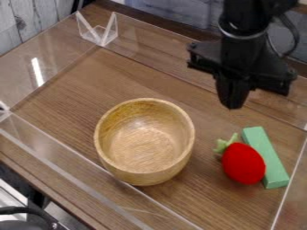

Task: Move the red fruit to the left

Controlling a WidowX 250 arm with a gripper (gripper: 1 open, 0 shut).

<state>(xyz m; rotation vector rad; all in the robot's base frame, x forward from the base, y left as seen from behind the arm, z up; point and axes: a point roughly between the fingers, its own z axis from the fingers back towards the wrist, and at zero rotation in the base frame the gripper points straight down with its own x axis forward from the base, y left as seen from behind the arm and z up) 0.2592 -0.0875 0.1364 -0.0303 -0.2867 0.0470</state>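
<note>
Jaws pressed together on the black gripper, gripping nothing, hanging above the tabletop. Red fruit resting on the wooden table, at six o'clock from the gripper and well apart. Touching a flat green block at its three o'clock. Wooden bowl at nine o'clock, near.

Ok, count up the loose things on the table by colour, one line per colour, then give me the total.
Red: 1, the red fruit
Green: 1, the flat green block
Wood-coloured: 1, the wooden bowl
Total: 3
</note>
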